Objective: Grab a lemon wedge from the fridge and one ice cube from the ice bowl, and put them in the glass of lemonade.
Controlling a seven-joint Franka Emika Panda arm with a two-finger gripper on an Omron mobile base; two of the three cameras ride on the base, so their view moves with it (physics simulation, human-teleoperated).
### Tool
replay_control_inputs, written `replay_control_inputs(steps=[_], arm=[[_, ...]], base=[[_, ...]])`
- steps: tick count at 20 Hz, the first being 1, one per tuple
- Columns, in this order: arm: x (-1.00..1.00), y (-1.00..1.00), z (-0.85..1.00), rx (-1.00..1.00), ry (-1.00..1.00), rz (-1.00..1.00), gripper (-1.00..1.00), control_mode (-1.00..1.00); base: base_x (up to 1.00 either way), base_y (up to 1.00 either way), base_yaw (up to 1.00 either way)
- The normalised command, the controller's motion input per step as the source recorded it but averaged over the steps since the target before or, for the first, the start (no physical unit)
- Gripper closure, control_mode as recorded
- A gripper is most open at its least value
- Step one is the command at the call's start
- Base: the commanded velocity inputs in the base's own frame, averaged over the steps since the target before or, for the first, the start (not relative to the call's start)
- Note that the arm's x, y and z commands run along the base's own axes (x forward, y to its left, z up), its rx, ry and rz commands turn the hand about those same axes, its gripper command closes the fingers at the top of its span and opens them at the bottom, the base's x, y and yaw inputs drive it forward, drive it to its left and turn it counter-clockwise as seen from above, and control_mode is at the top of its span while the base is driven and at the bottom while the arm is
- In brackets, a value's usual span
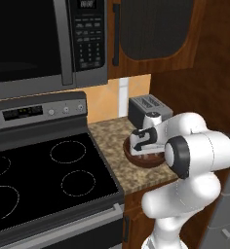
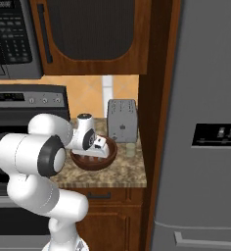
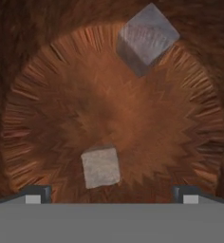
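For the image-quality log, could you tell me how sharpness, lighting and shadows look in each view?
Hand view: ice bowl grain smeared and coarse, two ice cubes soft-edged, no cast shadows. Left base view: stovetop flat black, no glare. Right base view: even light, fridge uniformly grey, toaster sharp enough.

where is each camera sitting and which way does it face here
Left base view: behind the arm's left, facing the stove and counter; arm lower right.
Right base view: behind its right, facing the toaster and fridge; arm lower left.
Hand view: looks down into the ice bowl; gripper fingertips at bottom.
All share the bowl.
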Motion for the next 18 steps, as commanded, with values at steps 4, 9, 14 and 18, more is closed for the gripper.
replay_control_inputs(steps=[4,9,14,18], arm=[[0.00,0.00,0.00,0.00,0.00,0.00,-1.00,-1.00],[0.08,0.00,0.00,0.00,0.00,0.00,-1.00,-1.00],[0.10,0.00,0.00,0.00,0.01,0.00,-1.00,-1.00],[0.00,0.00,0.00,0.00,0.00,0.00,-1.00,-1.00]], base=[[0.00,0.00,0.00],[0.00,0.00,0.00],[0.00,0.00,0.00],[0.00,0.00,0.00]])
